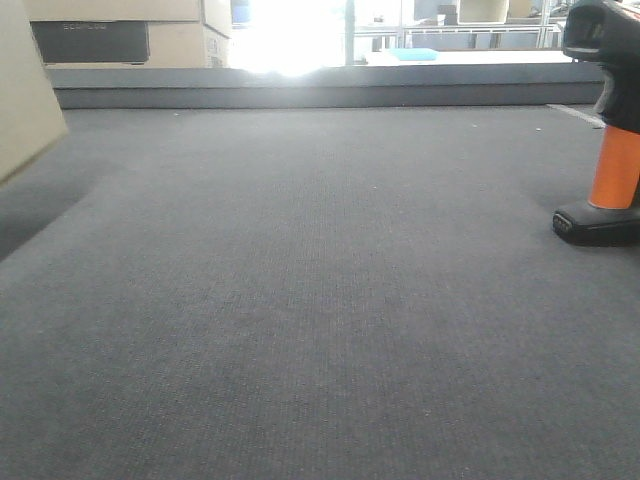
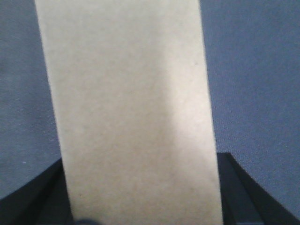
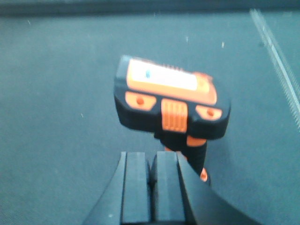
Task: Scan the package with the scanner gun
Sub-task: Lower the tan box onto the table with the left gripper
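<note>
The package (image 2: 131,112), the biggest thing here, fills the left wrist view as a plain tan face running down between the two dark fingers of the left end effector (image 2: 140,197), one on each side. Whether they press the cardboard or only flank it, I cannot tell. In the front view only its edge (image 1: 25,90) shows at far left, tilted. No label is visible, so the step in hand seems to be bringing the labelled face round toward the scanner; that calls for a firm, level hold and a slow turn.

The scanner gun (image 1: 612,130) stands upright on its black foot at far right, well apart from the package. From the right wrist view its head (image 3: 171,101) lies just ahead of the right end effector (image 3: 152,187), whose pads sit together, holding nothing. They would need to part and take the orange handle squarely, below the head.

The bench (image 1: 320,320) is covered in grey carpet-like fabric with a low raised ledge (image 1: 300,90) at the back. Beyond it stand tan cartons (image 1: 130,35) with a dark panel and a bright window (image 1: 290,35).
</note>
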You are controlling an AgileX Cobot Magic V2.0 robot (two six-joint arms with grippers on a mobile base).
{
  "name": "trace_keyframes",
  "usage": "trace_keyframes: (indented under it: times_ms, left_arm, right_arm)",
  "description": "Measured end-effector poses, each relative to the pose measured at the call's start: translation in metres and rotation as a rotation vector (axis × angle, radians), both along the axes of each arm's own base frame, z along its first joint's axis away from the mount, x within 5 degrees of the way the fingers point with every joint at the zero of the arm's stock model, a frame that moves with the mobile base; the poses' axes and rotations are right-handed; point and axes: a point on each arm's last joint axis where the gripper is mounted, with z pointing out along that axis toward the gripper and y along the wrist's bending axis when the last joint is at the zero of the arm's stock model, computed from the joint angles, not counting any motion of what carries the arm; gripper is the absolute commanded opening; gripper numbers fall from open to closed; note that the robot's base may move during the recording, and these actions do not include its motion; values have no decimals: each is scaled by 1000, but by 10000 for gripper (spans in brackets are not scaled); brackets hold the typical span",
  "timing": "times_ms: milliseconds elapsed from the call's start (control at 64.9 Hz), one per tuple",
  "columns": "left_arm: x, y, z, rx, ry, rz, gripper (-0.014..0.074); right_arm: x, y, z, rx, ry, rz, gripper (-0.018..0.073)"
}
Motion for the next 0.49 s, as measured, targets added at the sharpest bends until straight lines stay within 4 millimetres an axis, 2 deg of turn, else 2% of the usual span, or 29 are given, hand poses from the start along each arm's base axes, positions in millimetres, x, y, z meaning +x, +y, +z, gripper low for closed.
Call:
trace_keyframes:
  times_ms: [308,401,447,493]
  left_arm:
    - [22,1,-36,-6,103,0,-94]
    - [25,1,-42,-7,123,0,38]
    - [25,1,-42,-7,123,0,152]
    - [25,1,-42,-7,123,0,330]
  right_arm:
    - [-14,0,12,-1,-70,3,-158]
    - [-14,0,12,-1,-71,3,-158]
    - [-14,-1,12,-5,-70,4,-158]
    - [-15,-1,13,-5,-72,4,-158]
